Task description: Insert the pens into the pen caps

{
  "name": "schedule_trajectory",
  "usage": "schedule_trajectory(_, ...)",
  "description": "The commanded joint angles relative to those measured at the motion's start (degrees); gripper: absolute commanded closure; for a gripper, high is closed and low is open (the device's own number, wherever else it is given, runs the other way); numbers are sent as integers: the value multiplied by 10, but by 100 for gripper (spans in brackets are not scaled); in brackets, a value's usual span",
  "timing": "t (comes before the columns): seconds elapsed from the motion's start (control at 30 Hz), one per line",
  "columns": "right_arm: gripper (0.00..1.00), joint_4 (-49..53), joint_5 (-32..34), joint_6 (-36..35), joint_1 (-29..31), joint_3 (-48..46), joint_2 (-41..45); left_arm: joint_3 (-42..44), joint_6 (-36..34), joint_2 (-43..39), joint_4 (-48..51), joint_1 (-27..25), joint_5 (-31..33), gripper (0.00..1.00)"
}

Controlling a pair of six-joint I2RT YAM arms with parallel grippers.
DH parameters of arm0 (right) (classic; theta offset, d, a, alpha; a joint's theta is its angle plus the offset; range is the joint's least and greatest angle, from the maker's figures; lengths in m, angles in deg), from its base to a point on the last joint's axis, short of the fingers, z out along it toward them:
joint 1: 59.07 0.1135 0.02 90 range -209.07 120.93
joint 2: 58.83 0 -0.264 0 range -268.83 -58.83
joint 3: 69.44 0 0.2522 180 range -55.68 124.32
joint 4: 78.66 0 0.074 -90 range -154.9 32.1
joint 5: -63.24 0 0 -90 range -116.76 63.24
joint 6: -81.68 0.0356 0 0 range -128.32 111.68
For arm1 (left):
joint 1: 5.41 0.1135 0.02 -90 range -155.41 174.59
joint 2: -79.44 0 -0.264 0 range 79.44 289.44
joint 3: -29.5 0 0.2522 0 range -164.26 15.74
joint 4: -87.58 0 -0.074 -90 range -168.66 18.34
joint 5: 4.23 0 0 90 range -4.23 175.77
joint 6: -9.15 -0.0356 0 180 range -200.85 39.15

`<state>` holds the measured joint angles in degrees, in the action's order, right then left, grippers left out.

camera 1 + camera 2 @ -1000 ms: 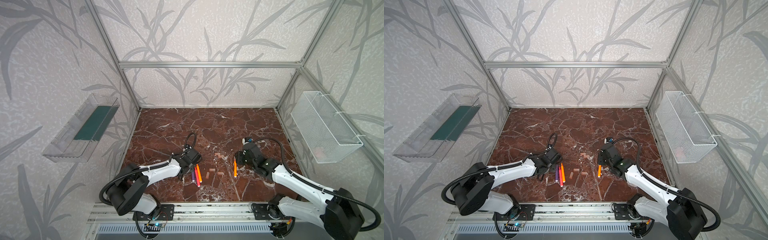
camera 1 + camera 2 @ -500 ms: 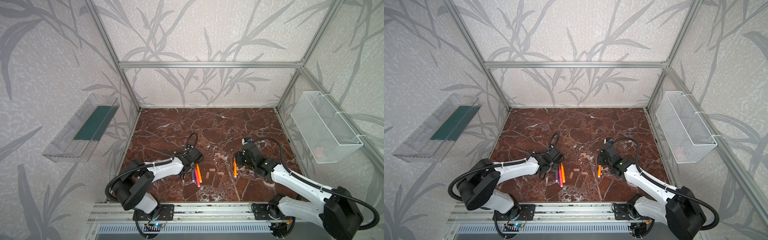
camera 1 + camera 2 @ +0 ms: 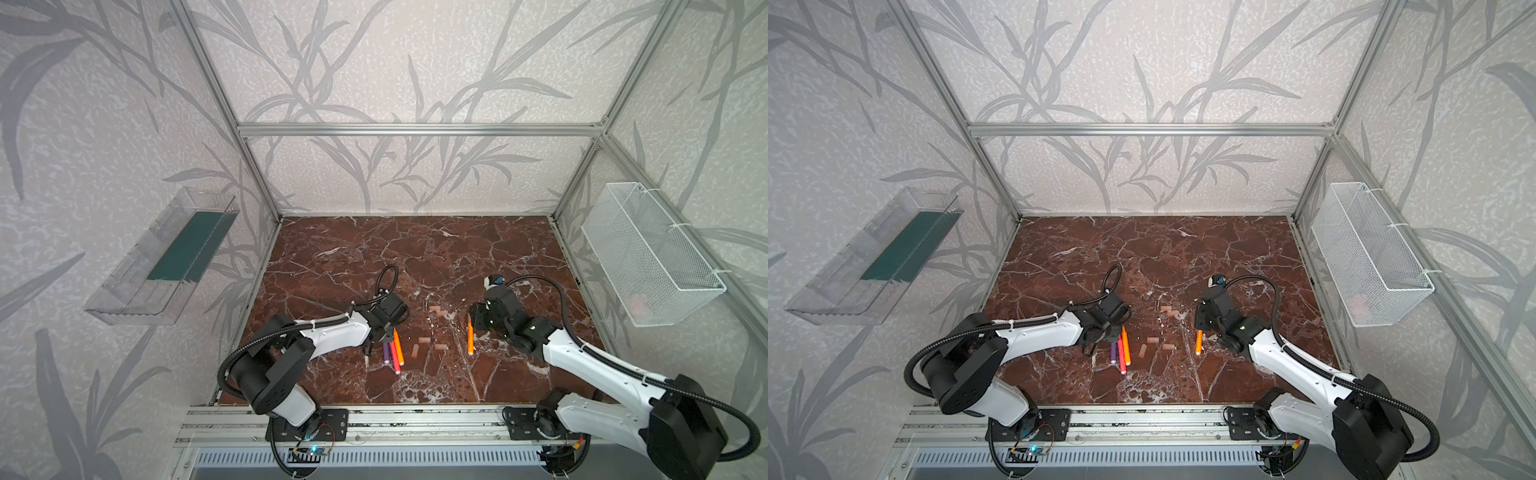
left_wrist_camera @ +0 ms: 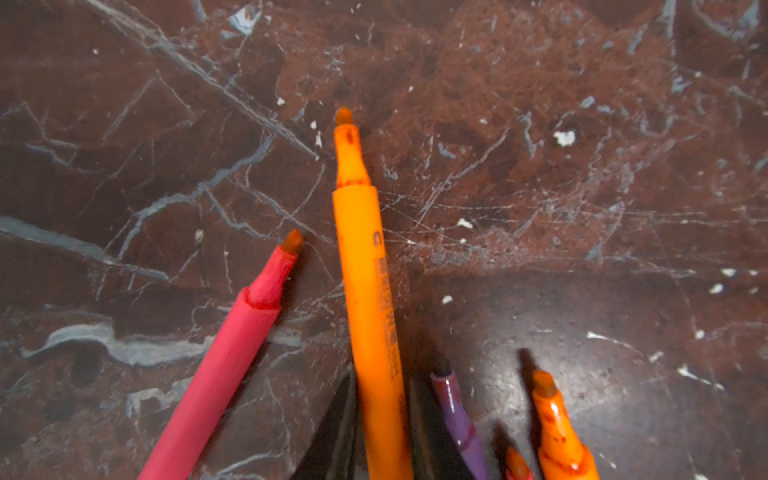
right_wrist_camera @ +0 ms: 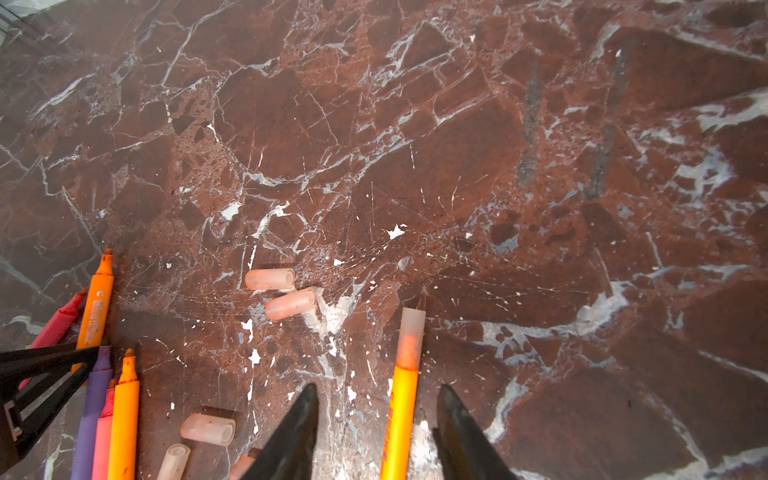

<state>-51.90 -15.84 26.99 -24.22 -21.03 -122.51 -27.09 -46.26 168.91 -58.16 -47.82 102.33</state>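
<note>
Pinching an orange pen (image 4: 365,270) between the left fingers (image 4: 336,436), in the bunch of pens (image 3: 395,355) just left of the loose caps (image 3: 423,340). Lying close alongside on the worktop (image 3: 415,257): a pink pen (image 4: 232,353) and a purple pen (image 4: 455,411). Straddling a capped pen (image 5: 405,374), flat just right of the caps, with the right fingers (image 5: 291,440) spread and clear of it on both sides.

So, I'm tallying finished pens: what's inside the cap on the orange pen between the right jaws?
Through the translucent cap the orange pen shows its orange tip section, near the barrel. The nib's end is too hazy to see.
</note>
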Motion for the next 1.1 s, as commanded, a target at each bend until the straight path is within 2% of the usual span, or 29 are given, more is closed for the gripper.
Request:
schedule_trajectory(0.0,54,-17,-8,3,-1,-5,15,-8,7,10,9,3,-1,78)
schedule_trajectory(0.17,49,-56,-48,1,-2,-20,28,-8,6,6,2,4,-10,81)
schedule_trajectory(0.43,48,-92,-72,8,2,-29,27,-7,2,-17,-3,10,-14,85)
schedule_trajectory(0.73,46,-176,-83,59,41,-49,32,-12,-16,-104,6,18,-20,86)
schedule_trajectory(0.87,44,-230,-87,76,65,-54,25,-8,-47,-150,-2,15,-70,88)
schedule_trajectory(1.07,44,-324,-105,109,103,-53,-12,28,-62,-232,-65,-13,-156,86)
